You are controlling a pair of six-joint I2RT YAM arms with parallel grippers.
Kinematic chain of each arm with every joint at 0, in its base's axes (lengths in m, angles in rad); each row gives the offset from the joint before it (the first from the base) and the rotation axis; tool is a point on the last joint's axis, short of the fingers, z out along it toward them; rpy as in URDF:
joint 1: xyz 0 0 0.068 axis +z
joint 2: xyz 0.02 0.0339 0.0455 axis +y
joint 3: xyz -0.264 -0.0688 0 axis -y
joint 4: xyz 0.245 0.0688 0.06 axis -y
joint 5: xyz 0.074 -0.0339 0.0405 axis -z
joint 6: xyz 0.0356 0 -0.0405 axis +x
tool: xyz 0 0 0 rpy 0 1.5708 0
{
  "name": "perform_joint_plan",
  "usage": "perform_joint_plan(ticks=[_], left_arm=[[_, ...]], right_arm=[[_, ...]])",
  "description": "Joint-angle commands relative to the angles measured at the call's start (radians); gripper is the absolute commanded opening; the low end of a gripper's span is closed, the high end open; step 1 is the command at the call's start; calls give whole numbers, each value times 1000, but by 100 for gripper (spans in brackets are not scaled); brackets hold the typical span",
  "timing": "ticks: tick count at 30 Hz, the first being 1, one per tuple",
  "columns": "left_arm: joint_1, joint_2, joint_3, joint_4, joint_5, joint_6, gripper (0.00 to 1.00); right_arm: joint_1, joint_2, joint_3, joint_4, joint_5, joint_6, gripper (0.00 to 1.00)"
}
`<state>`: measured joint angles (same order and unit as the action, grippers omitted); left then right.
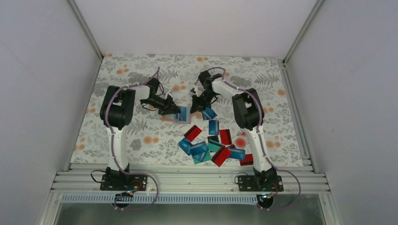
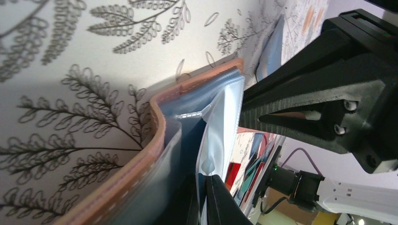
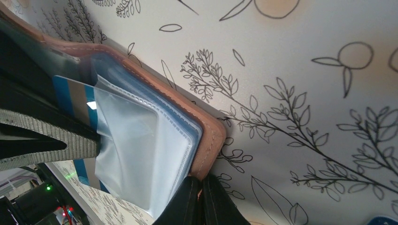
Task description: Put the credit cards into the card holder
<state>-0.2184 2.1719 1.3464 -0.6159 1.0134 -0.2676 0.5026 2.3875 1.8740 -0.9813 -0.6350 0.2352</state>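
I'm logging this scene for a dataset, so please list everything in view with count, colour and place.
card holder: one, tan with clear sleeves, open, mid-cloth between both grippers
credit cards: about a dozen, blue, teal and red, loose heap on the near right of the cloth
tablecloth: one, pale floral with orange spots, covering the table
left gripper: one, black, shut on a clear sleeve of the holder
right gripper: one, black, shut on the holder's tan edge
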Motion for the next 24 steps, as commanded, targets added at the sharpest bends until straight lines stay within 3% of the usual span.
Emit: perform_joint_plan(ticks=[1, 9, 24], left_arm=[[-36, 26, 6, 32, -61, -35, 6], [-36, -28, 30, -59, -155, -11, 30], [-85, -43, 140, -242, -396, -34, 48]], right_arm=[[26, 114, -30, 47, 94, -2, 4], [26, 114, -36, 48, 96, -10, 4], [25, 105, -57, 75, 75, -11, 4]])
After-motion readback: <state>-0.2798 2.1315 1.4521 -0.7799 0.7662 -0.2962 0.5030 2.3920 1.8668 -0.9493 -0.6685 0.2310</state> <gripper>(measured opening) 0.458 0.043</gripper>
